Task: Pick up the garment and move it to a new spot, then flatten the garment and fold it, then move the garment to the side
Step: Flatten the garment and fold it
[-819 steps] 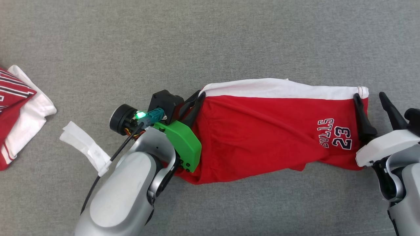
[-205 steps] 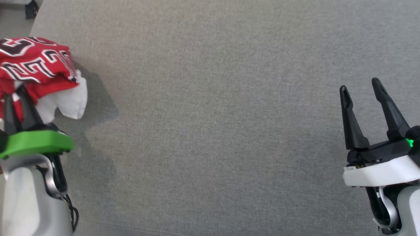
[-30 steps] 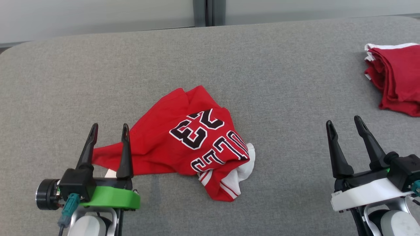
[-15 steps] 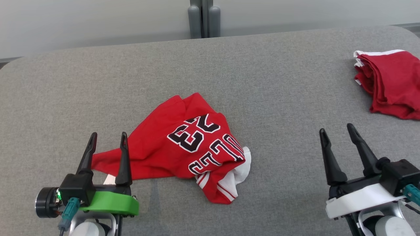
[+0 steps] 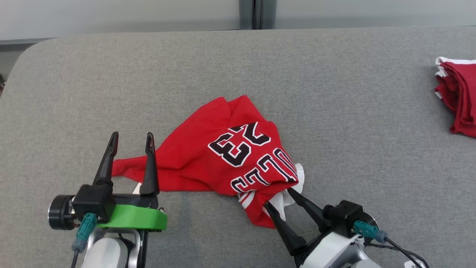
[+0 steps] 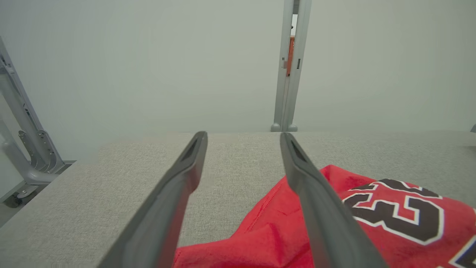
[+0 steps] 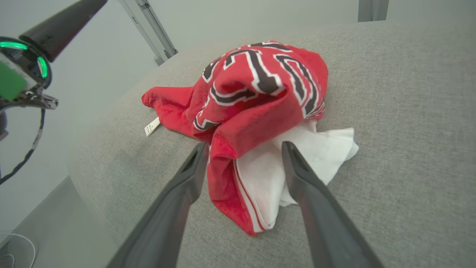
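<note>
The grey padded table (image 5: 334, 93) carries everything here; there is no box, bin or basket, so nothing sits inside anything else.

The garment (image 5: 208, 163) is a red jersey piece with black-and-white lettering. It lies crumpled in a loose heap between the two sets of fingers. A thin red tail of it runs out to the left gripper (image 5: 132, 136), and its bunched hem end reaches the right gripper (image 5: 277, 197). It looks light, limp and soft, so I expect it to sag and drag from any single grip and to hold no shape of its own. It is neither fragile nor slippery, but its layers may slide over each other. Pinching a doubled edge or a corner should hold better than pinching the middle of the heap.

A folded red pile (image 5: 459, 100) rests well beyond the right fingers, out towards the table's far right edge.

The left fingers are spread and hold nothing. They sit over the tail end, and they do not touch it.

The right fingers are also parted and not yet closed. They straddle the hem where the white panel (image 7: 297, 160) spills out from under the red, a sensible place to take hold.

A small care label (image 7: 150, 127) pokes out beside the tail, close to the left fingers.
</note>
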Robot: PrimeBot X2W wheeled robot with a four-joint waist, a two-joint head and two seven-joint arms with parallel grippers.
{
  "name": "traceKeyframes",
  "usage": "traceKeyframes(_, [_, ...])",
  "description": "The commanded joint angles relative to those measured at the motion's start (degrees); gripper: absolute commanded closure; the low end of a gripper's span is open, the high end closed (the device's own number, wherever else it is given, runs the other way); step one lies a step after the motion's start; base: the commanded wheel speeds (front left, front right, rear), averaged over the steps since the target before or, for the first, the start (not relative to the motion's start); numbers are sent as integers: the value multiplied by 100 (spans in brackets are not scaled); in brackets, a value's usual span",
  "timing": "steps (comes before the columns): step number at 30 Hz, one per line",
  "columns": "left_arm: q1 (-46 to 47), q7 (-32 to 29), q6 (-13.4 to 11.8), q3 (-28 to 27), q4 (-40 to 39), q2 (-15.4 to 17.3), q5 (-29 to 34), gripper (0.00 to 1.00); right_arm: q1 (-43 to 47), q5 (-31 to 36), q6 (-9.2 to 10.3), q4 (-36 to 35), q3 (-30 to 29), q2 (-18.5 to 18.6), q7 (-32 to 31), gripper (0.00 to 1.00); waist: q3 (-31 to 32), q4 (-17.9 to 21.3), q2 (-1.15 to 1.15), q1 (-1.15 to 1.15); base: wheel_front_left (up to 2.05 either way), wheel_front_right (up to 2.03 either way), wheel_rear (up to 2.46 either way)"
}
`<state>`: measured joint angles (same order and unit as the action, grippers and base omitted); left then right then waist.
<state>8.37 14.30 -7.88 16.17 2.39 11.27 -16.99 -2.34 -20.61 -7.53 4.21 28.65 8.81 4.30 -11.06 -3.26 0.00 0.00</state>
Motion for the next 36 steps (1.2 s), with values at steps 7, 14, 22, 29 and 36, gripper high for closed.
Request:
traceKeyframes(7, [149,79,39,-8,87,-96,64,0,-576,-269,8,482,94,39,358,100,-244,-292,0,0,0,0,0])
traceKeyframes(14, [212,88,45,-39,84,-168,105,0,-819,-248,8,-154,-154,324,461,100,-338,-289,0,0,0,0,0])
traceKeyframes(22, [396,89,112,-9,58,-288,193,0,-1373,-254,9,-511,-716,541,243,100,-672,-355,0,0,0,0,0])
traceKeyframes(29, [610,90,208,-6,42,-445,273,0,-1910,-289,9,-290,-1246,766,151,100,-1091,-540,0,0,0,0,0])
traceKeyframes(36, [795,90,316,-52,67,-592,383,0,-2521,-578,9,350,-1434,1007,175,100,-1406,-589,0,0,0,0,0])
